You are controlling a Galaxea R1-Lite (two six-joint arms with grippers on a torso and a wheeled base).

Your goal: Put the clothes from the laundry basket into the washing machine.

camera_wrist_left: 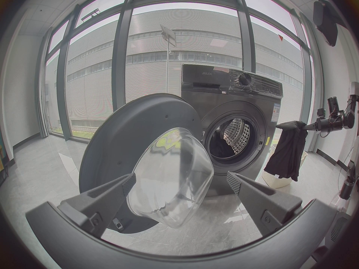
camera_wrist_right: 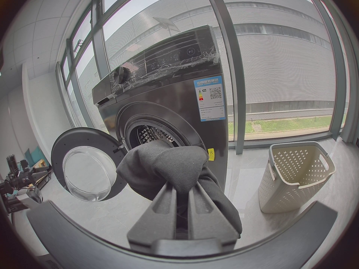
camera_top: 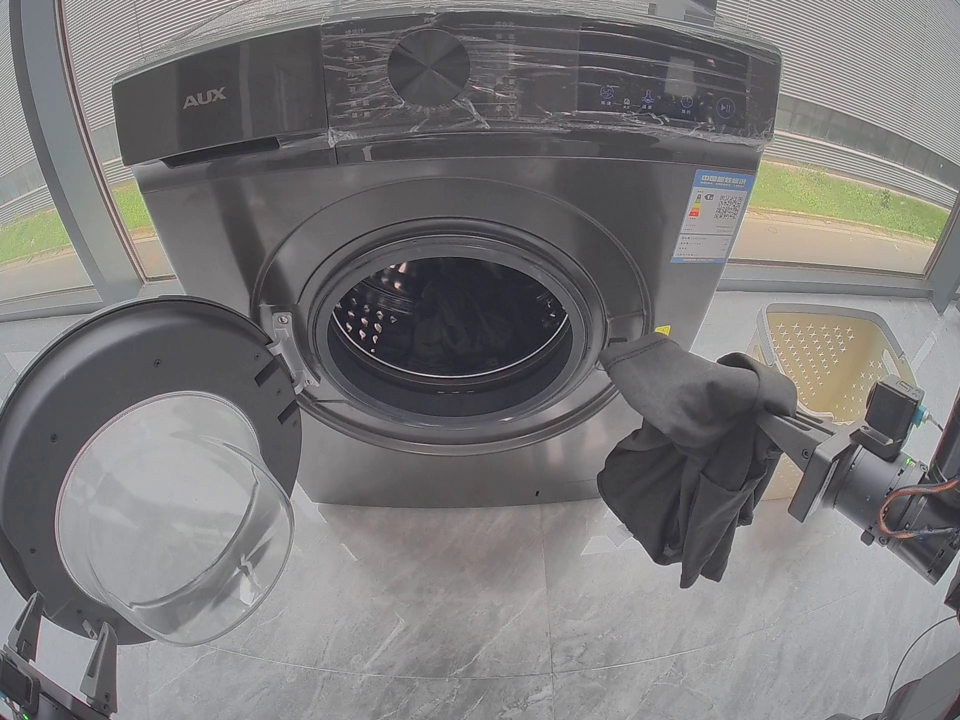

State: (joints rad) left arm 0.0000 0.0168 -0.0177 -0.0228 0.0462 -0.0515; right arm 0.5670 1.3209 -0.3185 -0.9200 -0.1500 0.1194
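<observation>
Closest up, the right end effector [camera_wrist_right: 182, 187] has its two fingers pinched nearly together on a dark grey garment [camera_top: 690, 452], so it's got a proper hold. Fabric bunches up over the fingertips and the rest hangs loose below them, clear of the floor [camera_top: 520, 602].

From the head view, the garment is up in the air just right of the washer [camera_top: 450, 182] opening. Its top corner pokes toward the right side of the rim around the drum [camera_top: 450, 337]. Honestly can't tell if it's touching the rim or just sitting in front of it. Either way the whole piece is outside the drum. Some other dark fabric lies low inside the drum.

Over on the right, the cream basket [camera_top: 835, 352] with the punched holes stands on the floor beside the washer. It's behind the hanging garment and the right end effector, near them but apart.

On the other side, the door [camera_top: 150, 452] is swung wide open to the left, glass bowl facing out. Low down by that door sits the left end effector [camera_wrist_left: 181, 177], fingers spread wide with nothing between them, well apart from the garment.
</observation>
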